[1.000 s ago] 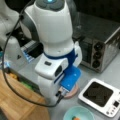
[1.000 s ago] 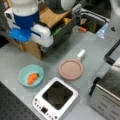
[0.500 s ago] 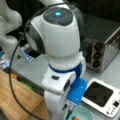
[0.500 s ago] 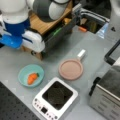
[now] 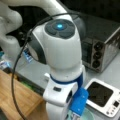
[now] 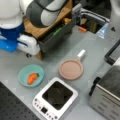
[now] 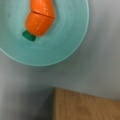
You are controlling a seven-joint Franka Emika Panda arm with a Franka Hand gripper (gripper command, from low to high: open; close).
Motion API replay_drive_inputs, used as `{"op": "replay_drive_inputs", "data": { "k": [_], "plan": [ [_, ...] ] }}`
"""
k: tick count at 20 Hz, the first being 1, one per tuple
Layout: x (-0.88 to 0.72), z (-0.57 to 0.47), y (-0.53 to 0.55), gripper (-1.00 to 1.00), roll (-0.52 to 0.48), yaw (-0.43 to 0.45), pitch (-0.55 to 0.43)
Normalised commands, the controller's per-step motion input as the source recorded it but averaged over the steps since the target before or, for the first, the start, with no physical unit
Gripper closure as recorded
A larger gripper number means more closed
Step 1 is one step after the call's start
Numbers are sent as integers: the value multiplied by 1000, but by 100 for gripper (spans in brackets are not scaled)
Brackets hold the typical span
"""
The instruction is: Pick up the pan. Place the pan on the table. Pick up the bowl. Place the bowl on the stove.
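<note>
Pan [image 6: 71, 69] sits on the table [image 6: 100, 47] beside the stove [image 6: 55, 100]; the bowl [image 6: 31, 75] with its carrot [image 7: 40, 18] lies below my wrist. My claw is partly in view.

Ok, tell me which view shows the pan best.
A front view: the pan lies whole on the table, white handle included. In the remaining front view the arm blocks it, and the wrist view shows only the bowl.
</note>
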Motion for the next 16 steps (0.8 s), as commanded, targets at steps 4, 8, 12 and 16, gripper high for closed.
{"op": "replay_drive_inputs", "data": {
  "k": [4,8,12,16],
  "plan": [
    [366,-60,-334,-100,112,90,76],
    [349,-51,-304,-100,135,60,74],
    [314,-7,-291,-100,159,16,92],
    [307,32,-267,-100,178,-42,62]
  ]
}}
